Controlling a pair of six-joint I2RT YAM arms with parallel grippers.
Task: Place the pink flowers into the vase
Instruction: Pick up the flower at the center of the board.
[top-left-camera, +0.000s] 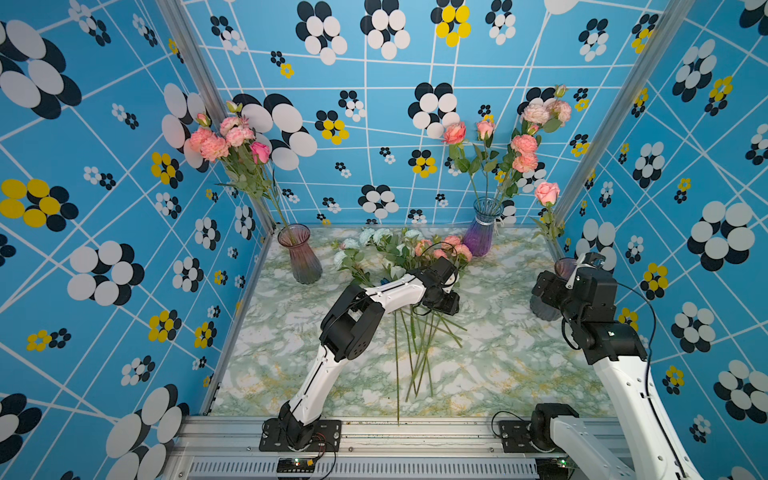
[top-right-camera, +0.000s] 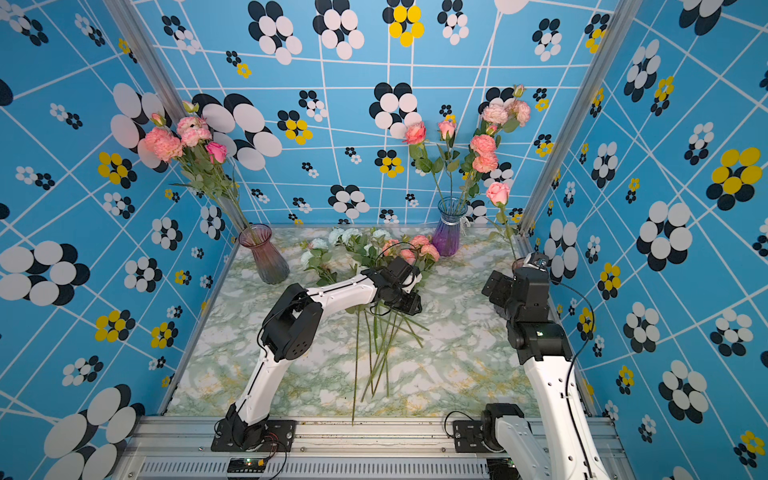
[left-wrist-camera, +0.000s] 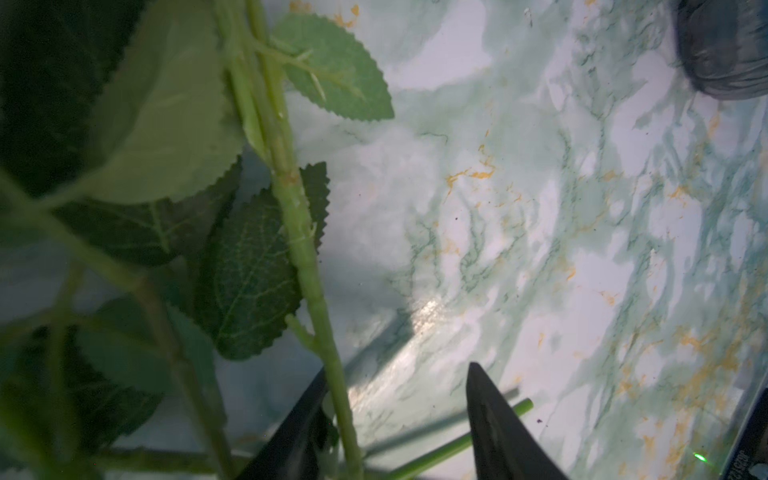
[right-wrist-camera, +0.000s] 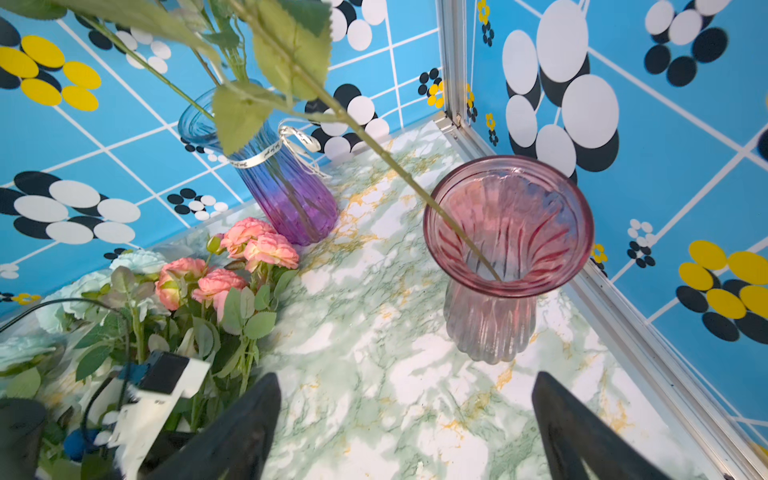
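1. The left gripper (left-wrist-camera: 397, 368) has its two fingers apart, with one green stem (left-wrist-camera: 307, 257) between them, touching one finger.
2. The right gripper (right-wrist-camera: 406, 376) is wide apart and empty, near a pink glass vase (right-wrist-camera: 507, 232) with one long stem (right-wrist-camera: 374, 144) in it.
3. Some pink flowers (top-left-camera: 453, 245) lie on the marble table (top-left-camera: 519, 365) beside the purple vase (top-left-camera: 482, 232); others stand in vases.

Both parted: left claw (left-wrist-camera: 397, 368), right claw (right-wrist-camera: 405, 374).

— What do the arms look like?
— White shells on the left arm (top-left-camera: 316, 374) and right arm (top-left-camera: 623, 386), black joint housings, black tapered fingers (right-wrist-camera: 241, 428).
— Behind the fingers?
— Thin black cable (top-left-camera: 654, 328); black screwed base plate (top-left-camera: 330, 432).
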